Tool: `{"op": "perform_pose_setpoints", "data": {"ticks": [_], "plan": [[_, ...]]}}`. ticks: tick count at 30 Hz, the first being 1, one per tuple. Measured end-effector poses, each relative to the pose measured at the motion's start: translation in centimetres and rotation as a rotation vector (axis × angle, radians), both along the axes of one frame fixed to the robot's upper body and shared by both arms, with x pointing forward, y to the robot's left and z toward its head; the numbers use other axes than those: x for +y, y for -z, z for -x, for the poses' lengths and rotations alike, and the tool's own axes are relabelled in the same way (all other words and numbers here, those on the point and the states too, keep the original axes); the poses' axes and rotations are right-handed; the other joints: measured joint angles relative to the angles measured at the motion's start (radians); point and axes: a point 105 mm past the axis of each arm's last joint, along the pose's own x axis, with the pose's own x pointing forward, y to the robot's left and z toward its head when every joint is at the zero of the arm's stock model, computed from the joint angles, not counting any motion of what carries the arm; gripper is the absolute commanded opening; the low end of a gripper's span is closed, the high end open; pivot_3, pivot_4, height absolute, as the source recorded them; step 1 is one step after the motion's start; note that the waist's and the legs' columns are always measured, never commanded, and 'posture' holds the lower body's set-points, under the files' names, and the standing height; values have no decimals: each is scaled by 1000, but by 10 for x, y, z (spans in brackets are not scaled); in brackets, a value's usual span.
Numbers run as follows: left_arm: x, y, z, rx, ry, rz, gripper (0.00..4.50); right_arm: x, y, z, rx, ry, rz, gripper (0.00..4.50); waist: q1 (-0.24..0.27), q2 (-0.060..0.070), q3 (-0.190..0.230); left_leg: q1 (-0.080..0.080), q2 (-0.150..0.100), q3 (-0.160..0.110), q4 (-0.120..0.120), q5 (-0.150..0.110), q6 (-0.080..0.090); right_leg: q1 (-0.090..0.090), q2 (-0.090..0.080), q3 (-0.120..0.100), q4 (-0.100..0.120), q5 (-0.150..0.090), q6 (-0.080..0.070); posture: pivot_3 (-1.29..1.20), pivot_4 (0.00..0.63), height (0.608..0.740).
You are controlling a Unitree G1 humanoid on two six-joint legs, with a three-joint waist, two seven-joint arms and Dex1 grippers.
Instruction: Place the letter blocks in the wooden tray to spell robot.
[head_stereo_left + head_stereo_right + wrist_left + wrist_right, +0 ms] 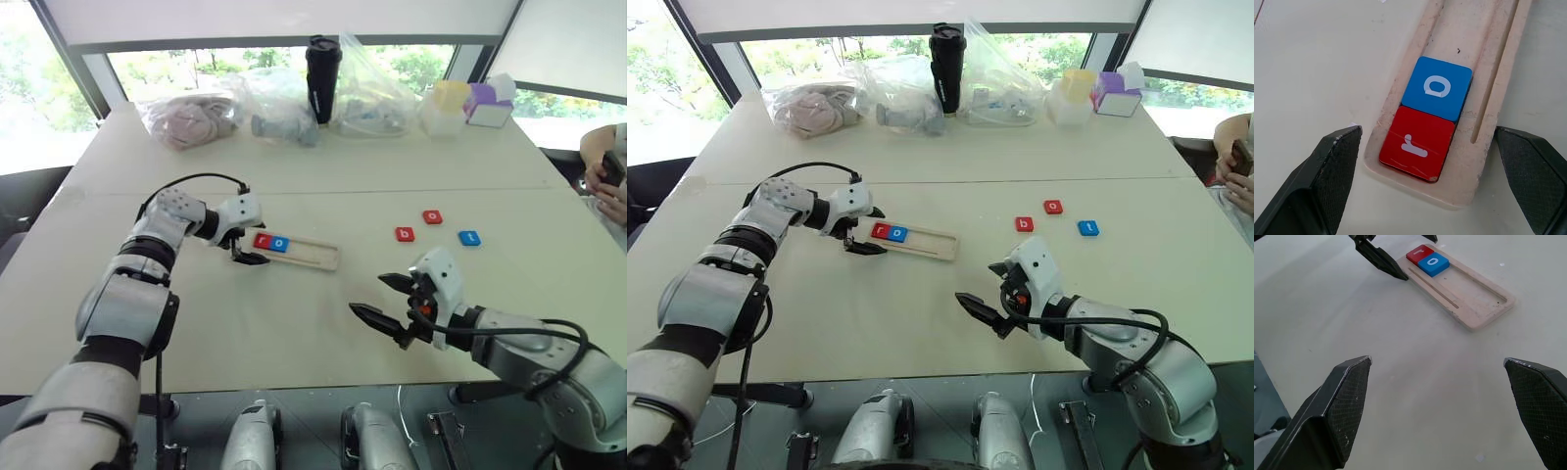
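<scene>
Table (294,323): pale off-white top, broad, seam running across the middle.
Far edge of table: clear plastic bags (191,117) of soft goods, black tumbler (322,78) upright between them, yellow and purple boxes (468,103) toward the right corner.
Left gripper (247,247): at the left end of the wooden tray, pointing down at it; fingers spread wide on either side of that end, grasping nothing.
Right gripper (384,299): above bare table, nearer the robot than the loose tiles; fingers spread wide, empty.
Wooden tray (312,253): long, narrow, pale unfinished wood; shallow recess with a thin groove along one side; lying flat left of table centre, slightly angled.
Red "r" block (1418,143): flat square, glossy red, white lowercase letter; seated in the recess at the tray's left end.
Blue "o" block (1437,87): same form, blue; in the recess, touching the "r" block on its right side.
Rest of recess: bare wood.
Red "b" block (405,234): flat on the table, right of the tray, apart from it.
Red "o" block (432,216): just beyond and right of the "b" block.
Blue "t" block (469,238): farthest right of the three loose tiles.
Person's hand (612,191): at the right edge, beyond the table.
</scene>
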Motion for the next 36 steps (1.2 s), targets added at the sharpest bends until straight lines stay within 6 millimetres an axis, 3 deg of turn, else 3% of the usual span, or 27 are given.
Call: {"op": "perform_pose_setpoints", "data": {"ticks": [3,6,8,9,17,24,29,36], "plan": [[-1,2,0,-1,5,-17,4500,-3,-2,2,-11,29,0,4443,-1,0,0,7,0,0,0,0,0,7,0,0,-1,-1,-2,0,150,740],[-3,4,2,-4,33,-39,3640,-5,-2,3,-13,48,1,4500,-2,0,-1,11,1,0,-1,0,0,10,-1,0,-1,-1,-2,0,150,740],[-6,6,5,-2,72,-57,2719,-6,-2,3,-13,56,-1,4500,-1,0,-2,11,0,0,-1,0,0,10,-1,0,-1,-1,-2,0,150,740],[-7,6,5,-10,86,-64,2571,-6,-2,2,-14,59,0,4500,-2,0,-2,11,1,0,-1,0,0,10,-1,0,-1,-1,-2,0,150,740],[-7,7,9,1,114,-64,2572,-7,-3,1,-15,63,1,4500,-3,1,-5,11,0,1,-2,0,1,9,-1,0,-1,-1,-1,0,150,740],[-11,7,23,58,232,-35,2572,-14,-2,-4,-4,72,14,4500,-2,1,-5,10,0,1,-2,0,1,9,-1,0,-2,-1,-1,0,150,740],[-17,8,30,47,290,-29,2572,-30,-1,-6,-6,121,23,4500,-2,1,-5,10,1,1,-2,0,1,9,-1,0,-2,-2,-1,0,150,740],[-23,13,50,31,213,40,2572,-35,9,-10,-1,142,22,4500,-6,1,-5,10,1,-1,-2,0,1,8,-1,2,-1,-2,-1,0,150,740]]}}
